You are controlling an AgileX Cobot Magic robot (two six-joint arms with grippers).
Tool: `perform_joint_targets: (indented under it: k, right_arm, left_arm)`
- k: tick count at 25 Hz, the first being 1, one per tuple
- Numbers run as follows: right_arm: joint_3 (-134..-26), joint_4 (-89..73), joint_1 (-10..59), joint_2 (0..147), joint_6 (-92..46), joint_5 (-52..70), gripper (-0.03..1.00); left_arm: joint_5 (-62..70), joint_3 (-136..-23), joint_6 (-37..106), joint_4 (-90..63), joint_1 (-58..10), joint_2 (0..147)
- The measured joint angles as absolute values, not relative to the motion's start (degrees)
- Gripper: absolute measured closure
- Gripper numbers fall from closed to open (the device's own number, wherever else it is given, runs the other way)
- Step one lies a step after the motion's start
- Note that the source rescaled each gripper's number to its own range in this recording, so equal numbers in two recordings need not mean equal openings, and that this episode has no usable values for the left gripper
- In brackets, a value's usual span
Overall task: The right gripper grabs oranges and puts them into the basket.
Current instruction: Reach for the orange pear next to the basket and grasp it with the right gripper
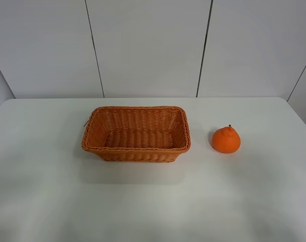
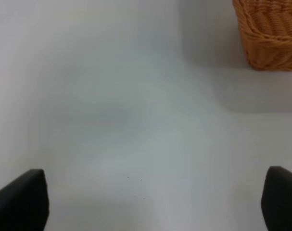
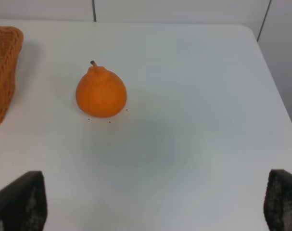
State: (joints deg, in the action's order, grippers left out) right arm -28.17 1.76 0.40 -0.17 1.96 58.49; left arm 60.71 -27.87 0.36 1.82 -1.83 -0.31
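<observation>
A bright orange point(image 1: 226, 139) with a knob top and dark stem sits on the white table, to the right of the basket point(image 1: 136, 133). The wicker basket is orange-brown, rectangular and empty, near the table's middle. Neither arm shows in the exterior high view. In the right wrist view the orange point(image 3: 101, 93) lies ahead of my right gripper point(image 3: 155, 204), whose black fingertips point(image 3: 20, 199) stand wide apart and empty; a basket corner point(image 3: 4, 72) shows at the edge. My left gripper point(image 2: 153, 202) is open and empty over bare table, with a basket corner point(image 2: 271, 33) ahead.
The white table point(image 1: 153, 201) ends at a white panelled wall point(image 1: 147, 45) behind. The table's right edge point(image 3: 275, 86) shows in the right wrist view, past the orange.
</observation>
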Motion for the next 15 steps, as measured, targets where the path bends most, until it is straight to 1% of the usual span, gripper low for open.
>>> perform_joint_targets:
  k: [10,12,15]
  right_arm:
    - [-28.70,1.71,0.40,0.49,1.91,58.55,-0.03]
    - [-30.68,1.71,0.40,3.72,1.91,58.55,-0.03]
    - [-35.62,1.91,0.40,13.40,1.91,58.45,-0.03]
  left_arm:
    - [60.71,-27.87,0.36,1.82,-1.83,-0.31]
    - [60.71,-27.87,0.36,1.82,-1.83,-0.31]
    - [60.71,-27.87,0.36,1.82,-1.83,-0.31]
